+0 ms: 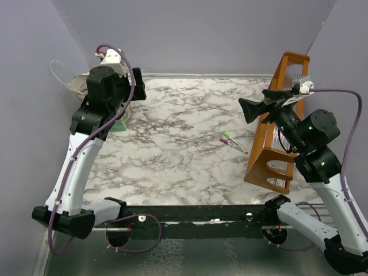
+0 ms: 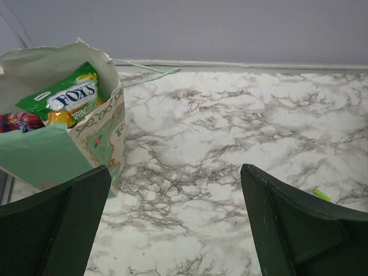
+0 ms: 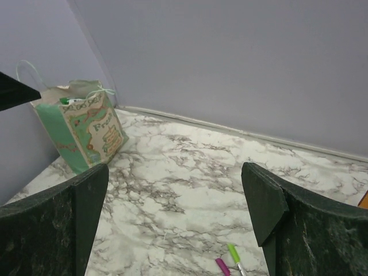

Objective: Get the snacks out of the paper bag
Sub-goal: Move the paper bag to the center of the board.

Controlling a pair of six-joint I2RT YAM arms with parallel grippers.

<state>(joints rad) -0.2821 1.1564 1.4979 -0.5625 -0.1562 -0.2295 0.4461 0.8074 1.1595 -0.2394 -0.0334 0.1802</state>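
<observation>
**Bag tucked in far-left corner, mostly hidden from above; both grippers spread wide, holding nothing**

Hidden/unclear: in the top view the paper bag (image 1: 76, 86) is almost fully covered by the left arm (image 1: 80, 155). Only a cream rim, a thin loop handle (image 1: 56, 68) and a green sliver beside the arm show, and no snacks are visible there. The left fingers are only partly visible from above.

In the left wrist view the bag is cut off by the left frame edge, with its mouth open and crumpled. A green-yellow Fox's packet (image 2: 69, 96) lies on top, and a purple-red packet (image 2: 17, 122) is clipped by the edge. What lies underneath, and how many, cannot be told. In the right wrist view the bag is small and far off, with just a green speck at its rim.

Position: the bag stands in the far-left corner of the marble table (image 1: 184, 132), by the walls. It sits up and left of the left gripper (image 2: 175, 178), with its lower corner just behind the left fingertip; whether they touch is unclear. The gap between the fingers faces bare marble, not the bag. The right gripper (image 3: 172, 172) is well apart from the bag, across the table.

Pose: the left arm reaches forward along the left wall with its elbow bent and its wrist over the bag. The right arm (image 1: 316, 138) is raised and folded beside the wooden rack (image 1: 282, 132), with its gripper pointing left. Two pens (image 1: 233, 142) lie on the marble near the rack.
</observation>
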